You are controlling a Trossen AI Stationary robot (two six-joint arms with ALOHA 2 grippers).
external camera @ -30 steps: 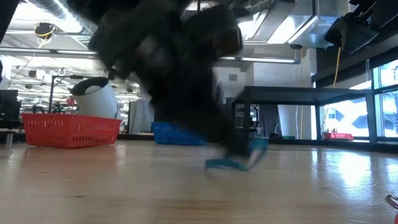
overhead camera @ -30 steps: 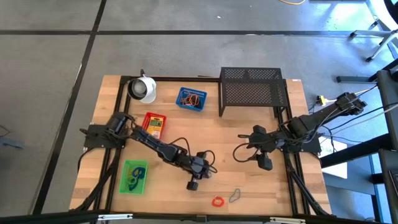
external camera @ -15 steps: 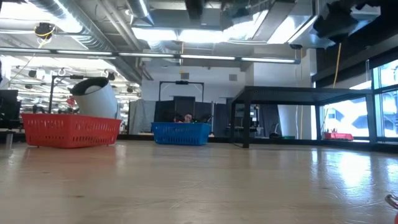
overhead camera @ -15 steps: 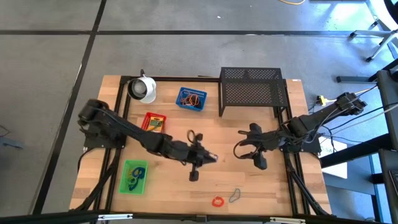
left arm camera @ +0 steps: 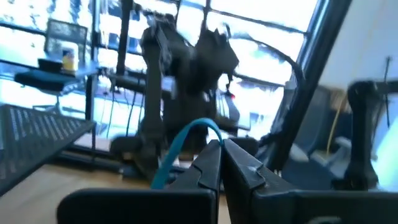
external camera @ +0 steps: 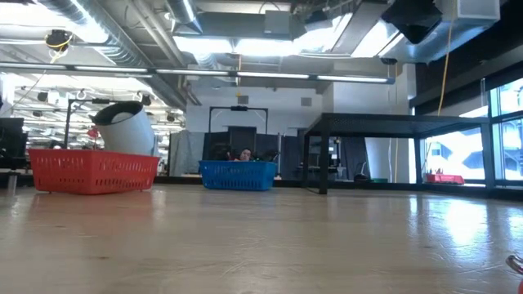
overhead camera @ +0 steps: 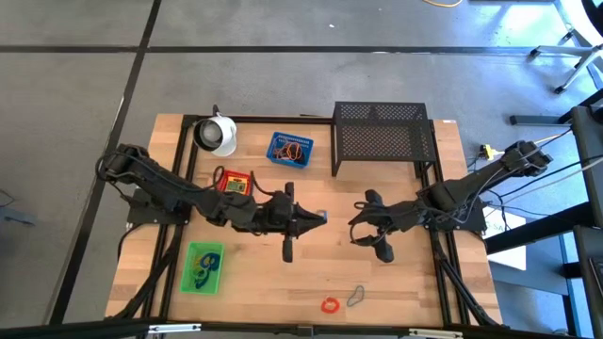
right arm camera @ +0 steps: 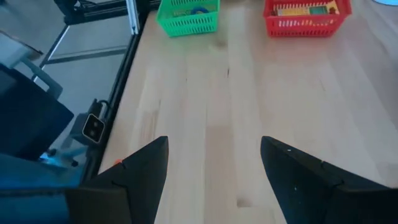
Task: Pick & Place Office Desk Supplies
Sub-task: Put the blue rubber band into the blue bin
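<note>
— Blue band (left arm camera: 180,146), is that what the left gripper (overhead camera: 320,218) has?

— Yes. Its jaws are pressed together on a thin blue loop, which arches up out of the fingertips in the left wrist view. The gripper hangs above mid-table, in front of the blue tray (overhead camera: 289,150) and well to the right of the red tray (overhead camera: 233,184).

— And the right gripper (overhead camera: 360,224)?

— Spread wide, nothing between the fingers (right arm camera: 140,174). It sits right of centre over bare wood, facing the left gripper across a gap; its wrist view looks along the boards to the green and red trays.

— Where do the trays stand?

— Red tray on the left half, holding the yellow box (overhead camera: 234,187). Green tray (overhead camera: 203,267) near the front left, with some dark and coloured pieces inside that I cannot make out. Blue tray at the back, between the white cup (overhead camera: 217,135) and the black rack (overhead camera: 382,137), with reddish loops in it.

— Anything loose on the table (overhead camera: 405,282)?

— A red band (overhead camera: 329,305) and a grey wire clip (overhead camera: 355,297), just beside each other near the front edge, well apart from both grippers.

— The low view?

— Red tray (external camera: 92,171) and blue tray (external camera: 238,175) on the far wood, the cup behind the red one, the rack to the right. Both grippers are above that picture.
</note>
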